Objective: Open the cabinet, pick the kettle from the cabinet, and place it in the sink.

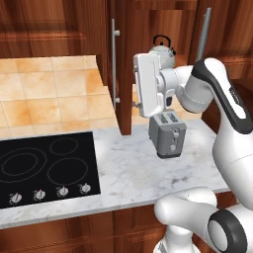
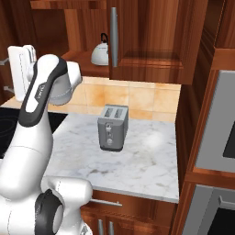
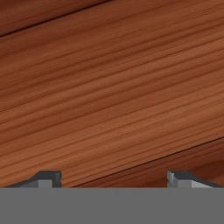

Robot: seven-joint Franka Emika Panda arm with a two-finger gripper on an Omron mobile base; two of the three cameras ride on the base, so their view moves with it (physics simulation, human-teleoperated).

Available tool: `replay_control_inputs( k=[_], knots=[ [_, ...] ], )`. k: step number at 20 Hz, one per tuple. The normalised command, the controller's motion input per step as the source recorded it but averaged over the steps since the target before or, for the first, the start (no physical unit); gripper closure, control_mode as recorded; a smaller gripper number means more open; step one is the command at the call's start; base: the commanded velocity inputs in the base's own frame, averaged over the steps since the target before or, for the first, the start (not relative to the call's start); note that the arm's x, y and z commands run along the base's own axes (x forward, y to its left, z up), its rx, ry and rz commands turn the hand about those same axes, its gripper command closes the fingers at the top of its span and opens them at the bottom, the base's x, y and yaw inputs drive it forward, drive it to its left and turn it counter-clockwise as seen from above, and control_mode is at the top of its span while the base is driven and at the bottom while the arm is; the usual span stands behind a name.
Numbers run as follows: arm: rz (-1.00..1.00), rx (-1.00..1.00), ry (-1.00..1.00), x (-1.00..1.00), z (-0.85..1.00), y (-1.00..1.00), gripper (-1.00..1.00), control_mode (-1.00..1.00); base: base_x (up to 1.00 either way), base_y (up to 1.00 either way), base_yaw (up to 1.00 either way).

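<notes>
Nearest the base lies the white marble counter [image 2: 151,156], and on it stands a grey toaster [image 2: 112,126], which serves here as the landmark. To the toaster's left, flush in the counter, is the black cooktop [image 1: 47,168].

Above and just left of the toaster the arm reaches toward the cabinet [image 1: 126,59]. The gripper [image 3: 113,177] faces a reddish wood panel at close range; its two dark tips stand wide apart with nothing between them, so the pincer is released and empty.

Above and behind the toaster the left cabinet door hangs swung outward and the right one is shut, their long silver bar handles [image 1: 114,62] upright, and the inner shelf is exposed. So the opening step looks done or nearly done.

Farthest back, on that shelf above the toaster, sits the kettle [image 2: 102,51], upright on its base and apart from the gripper. Its black arched handle rises over the lid. The spout seems to point right, hidden behind the right door in the right base view, so its long axis would run roughly across the shelf; the spout is too small to be sure.

Picking the kettle and setting it in the sink remain.
</notes>
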Motion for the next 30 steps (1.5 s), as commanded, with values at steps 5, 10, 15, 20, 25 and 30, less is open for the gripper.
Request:
replay_control_inputs(
  k=[5, 10, 15, 20, 25, 30],
  knots=[
    [0.0, 0.0, 0.0, 0.02, -0.02, 0.18, -1.0, -1.0, 0.0, 0.0, 0.0],
    [0.0, 0.0, 0.0, 0.06, -0.04, 0.03, -1.0, -1.0, 0.0, 0.0, 0.0],
    [0.0, 0.0, 0.0, 0.03, -0.03, -0.12, -1.0, -1.0, 0.0, 0.0, 0.0],
    [-0.01, 0.0, 0.0, 0.04, 0.0, -0.25, -1.0, -1.0, 0.0, 0.0, 0.0],
    [-0.03, 0.0, 0.02, 0.08, 0.0, -0.31, -1.0, -1.0, 0.0, 0.0, 0.0],
    [-0.03, 0.0, 0.04, 0.1, 0.0, -0.33, -1.0, -1.0, 0.0, 0.0, 0.0]
  ],
)
